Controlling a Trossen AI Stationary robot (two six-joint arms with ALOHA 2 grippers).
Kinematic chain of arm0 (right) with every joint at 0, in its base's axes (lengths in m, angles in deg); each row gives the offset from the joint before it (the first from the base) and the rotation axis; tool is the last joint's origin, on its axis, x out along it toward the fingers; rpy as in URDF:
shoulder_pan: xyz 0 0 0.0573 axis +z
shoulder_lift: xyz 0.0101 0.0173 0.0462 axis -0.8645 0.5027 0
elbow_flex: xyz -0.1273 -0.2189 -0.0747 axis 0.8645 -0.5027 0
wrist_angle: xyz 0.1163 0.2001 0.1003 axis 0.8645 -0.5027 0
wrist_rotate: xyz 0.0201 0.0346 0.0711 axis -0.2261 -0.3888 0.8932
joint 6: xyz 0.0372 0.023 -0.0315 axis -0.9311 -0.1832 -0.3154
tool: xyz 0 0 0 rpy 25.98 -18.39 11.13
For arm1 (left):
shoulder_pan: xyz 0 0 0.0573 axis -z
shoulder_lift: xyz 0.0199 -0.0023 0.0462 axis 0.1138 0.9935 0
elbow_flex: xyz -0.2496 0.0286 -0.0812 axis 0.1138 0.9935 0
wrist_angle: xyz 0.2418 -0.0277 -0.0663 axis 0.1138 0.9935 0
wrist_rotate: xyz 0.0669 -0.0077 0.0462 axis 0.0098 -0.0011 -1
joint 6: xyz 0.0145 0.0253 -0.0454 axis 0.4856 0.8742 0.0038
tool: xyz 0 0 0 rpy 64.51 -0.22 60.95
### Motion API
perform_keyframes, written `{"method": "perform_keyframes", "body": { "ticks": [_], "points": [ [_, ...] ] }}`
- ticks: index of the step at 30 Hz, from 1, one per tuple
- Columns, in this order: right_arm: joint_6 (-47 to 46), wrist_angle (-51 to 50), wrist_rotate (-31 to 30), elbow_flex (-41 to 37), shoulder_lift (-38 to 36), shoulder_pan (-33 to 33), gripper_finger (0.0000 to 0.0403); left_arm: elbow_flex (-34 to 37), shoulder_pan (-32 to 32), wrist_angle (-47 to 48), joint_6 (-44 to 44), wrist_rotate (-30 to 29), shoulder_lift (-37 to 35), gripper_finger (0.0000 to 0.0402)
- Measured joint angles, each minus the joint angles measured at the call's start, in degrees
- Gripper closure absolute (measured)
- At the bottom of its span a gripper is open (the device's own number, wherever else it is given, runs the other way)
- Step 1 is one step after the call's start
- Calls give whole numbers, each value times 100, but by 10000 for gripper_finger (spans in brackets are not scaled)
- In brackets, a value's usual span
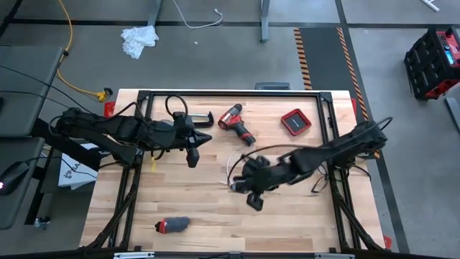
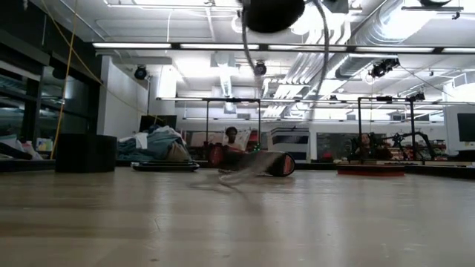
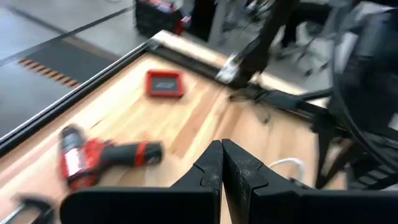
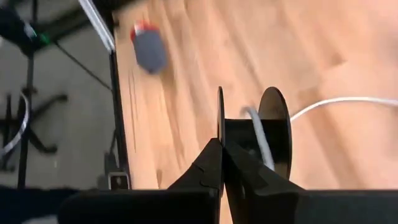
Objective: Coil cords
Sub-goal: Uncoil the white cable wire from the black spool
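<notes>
We see the right gripper (image 4: 222, 146) clenched at a black spool (image 4: 273, 134) with white cable (image 4: 339, 102) (left gripper (image 3: 222, 163) clenched, empty).

On the tabletop (image 1: 194, 208), one red-and-black power drill (image 1: 236, 124) is seen, along with one flat red square case (image 1: 295, 121) and one small grey-and-red object (image 1: 172, 225). One thin white cable (image 1: 231, 167) is counted, and one black spool (image 4: 273, 127) around which it runs. Two dark arms are present, each ending in one tool: the left tool (image 1: 192, 157) and the right tool (image 1: 253, 201).
</notes>
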Motion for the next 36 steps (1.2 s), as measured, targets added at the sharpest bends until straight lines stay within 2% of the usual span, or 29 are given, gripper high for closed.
{"method": "perform_keyframes", "body": {
  "ticks": [3, 7, 14, 20, 24, 28, 31, 36],
  "points": [
    [161, 58, 374, 2, 503, -36, 403, 290, -17, -12, -177, -67, -16, 401],
    [423, 129, 852, 0, 1166, -228, 403, 966, 53, -318, -764, 186, -16, 401],
    [706, 915, 1691, 0, 1992, -787, 403, 2532, 863, -1247, -2038, 164, -6, 401],
    [802, 1275, 2258, 0, 1986, -1318, 403, 3191, 1596, -1612, -3153, -101, -8, 401],
    [1030, 1255, 2620, 2, 1740, -1510, 403, 3201, 1842, -1662, -3130, -113, -10, 401],
    [1049, 1006, 2634, 2, 1588, -1623, 403, 3201, 1904, -1641, -3116, -114, -10, 402],
    [1157, 950, 2392, 2, 1428, -1629, 402, 3199, 1827, -1390, -3110, -133, -10, 398],
    [1135, 905, 1536, 2, 1014, -1530, 403, 3199, 1482, -1089, -3038, -221, -13, 373]
  ]
}}
